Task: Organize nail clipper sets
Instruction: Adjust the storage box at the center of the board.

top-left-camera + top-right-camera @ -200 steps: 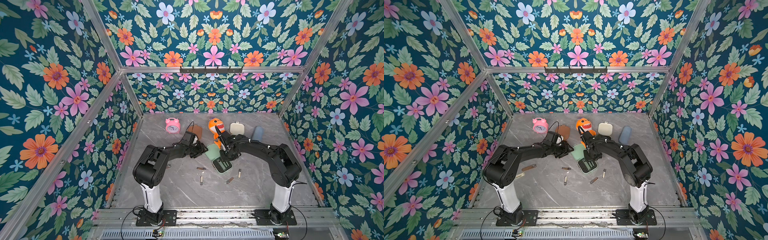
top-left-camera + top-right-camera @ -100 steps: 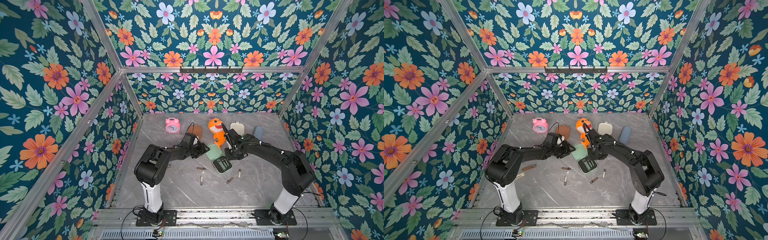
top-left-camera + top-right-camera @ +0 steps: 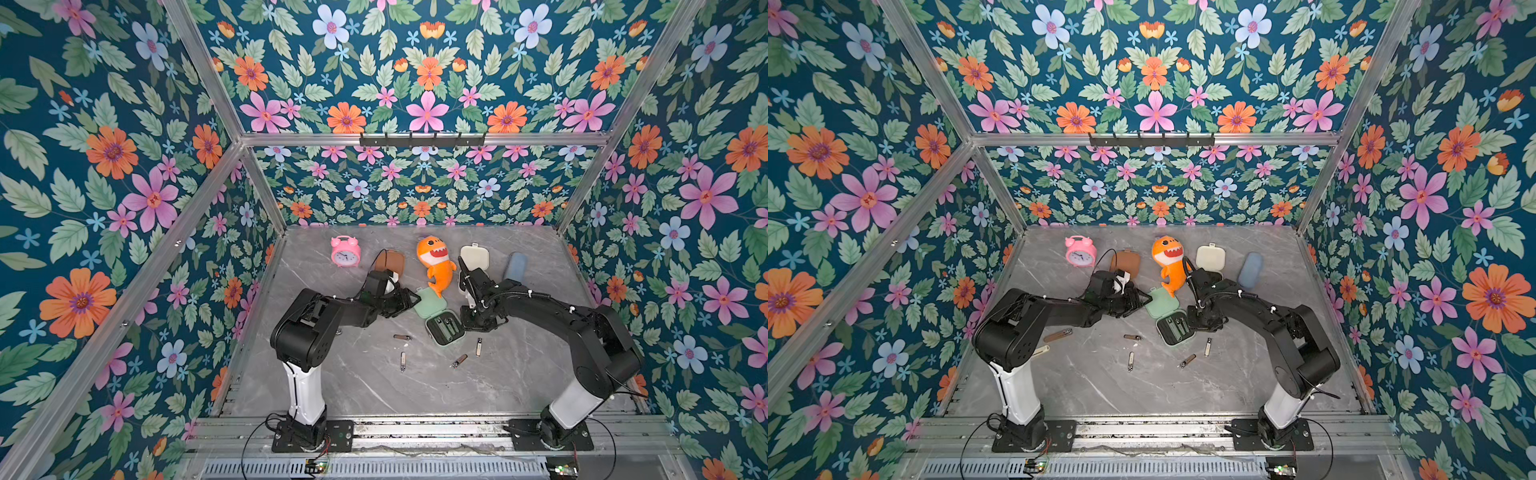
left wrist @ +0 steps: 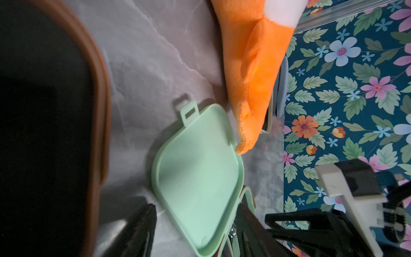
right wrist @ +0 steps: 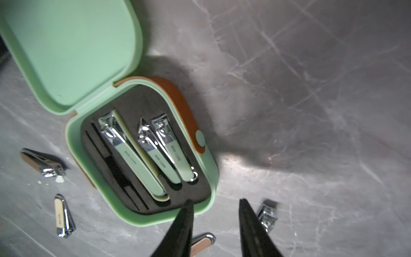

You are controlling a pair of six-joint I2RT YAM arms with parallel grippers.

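Observation:
The mint green case (image 3: 444,330) lies open mid-table with its lid (image 3: 430,303) flat. Three mint-handled clippers (image 5: 155,153) sit in its black insert. My left gripper (image 3: 415,300) (image 4: 196,203) is open, and its fingers stand either side of the lid's corner. My right gripper (image 3: 471,322) (image 5: 215,201) is open at the case's right rim with a loose brown clipper showing between the fingers. Several loose clippers (image 3: 402,360) (image 5: 63,214) lie in front of the case. The brown case (image 3: 390,261) and the cream case (image 3: 473,257) lie open at the back, partly hidden by the arms.
At the back stand a pink alarm clock (image 3: 345,251), an orange shark plush (image 3: 436,266) touching the mint lid, and a blue-grey pouch (image 3: 515,266). Two more slim tools (image 3: 1057,335) lie by the left arm. Floral walls close three sides.
My right arm has swung rightward, and its gripper has come off the mint case's insert to the case's right rim. The left arm has hardly moved.

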